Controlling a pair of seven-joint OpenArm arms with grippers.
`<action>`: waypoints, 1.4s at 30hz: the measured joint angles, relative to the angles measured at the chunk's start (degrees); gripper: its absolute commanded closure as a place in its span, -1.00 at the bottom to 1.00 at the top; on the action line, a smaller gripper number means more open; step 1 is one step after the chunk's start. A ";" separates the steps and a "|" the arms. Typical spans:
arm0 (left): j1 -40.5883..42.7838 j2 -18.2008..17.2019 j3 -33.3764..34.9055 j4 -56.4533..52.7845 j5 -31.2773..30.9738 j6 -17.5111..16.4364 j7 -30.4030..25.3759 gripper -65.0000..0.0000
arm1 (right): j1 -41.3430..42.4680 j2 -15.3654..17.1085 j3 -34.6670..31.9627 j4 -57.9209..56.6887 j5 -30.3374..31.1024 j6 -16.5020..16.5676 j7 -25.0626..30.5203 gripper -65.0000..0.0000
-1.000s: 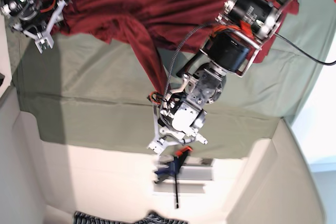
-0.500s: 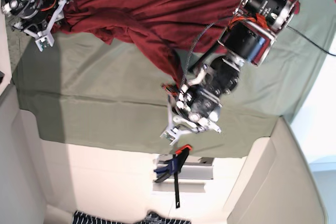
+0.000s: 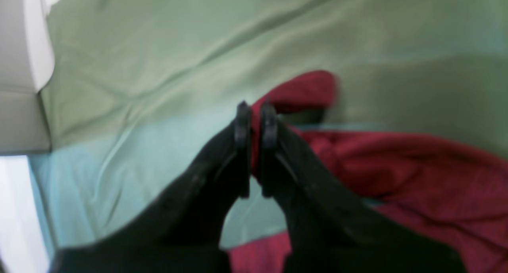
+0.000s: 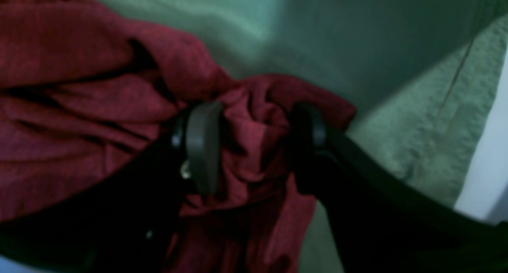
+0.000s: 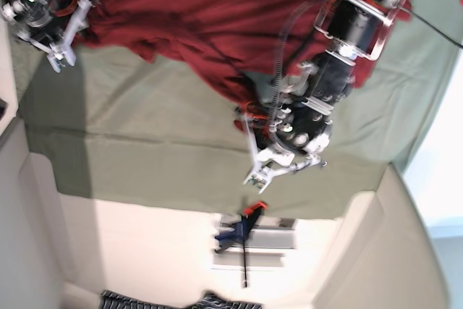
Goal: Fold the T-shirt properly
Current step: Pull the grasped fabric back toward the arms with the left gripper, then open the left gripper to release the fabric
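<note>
One red T-shirt [image 5: 181, 5] lies crumpled along the upper part of the green bench cover [image 5: 130, 135], with a tail drawn toward the middle. Left gripper [image 3: 255, 118]: pressed together, pinching a thin fold. Right gripper [image 4: 254, 142]: jaws clasping a thick wad at the opposite edge. Risk: the thin pinch slips, or bunched layers drag along and spoil the fold. Both wrist views are blurred; the shirt's upper edge is cut off, and sleeves and collar are indistinguishable.

One red T-shirt [image 5: 195, 5], one green tabletop cloth [image 5: 145, 128], two robot arms, namely left arm [image 5: 336, 81] and right arm [image 5: 40, 16], one orange-handled clamp [image 5: 242, 226], one striped fabric piece [image 5: 173, 300].
</note>
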 measured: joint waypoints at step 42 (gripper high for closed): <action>46.58 -8.52 -19.56 41.03 17.03 10.78 -5.38 1.00 | 0.00 0.00 0.00 -0.07 0.00 0.00 0.02 0.11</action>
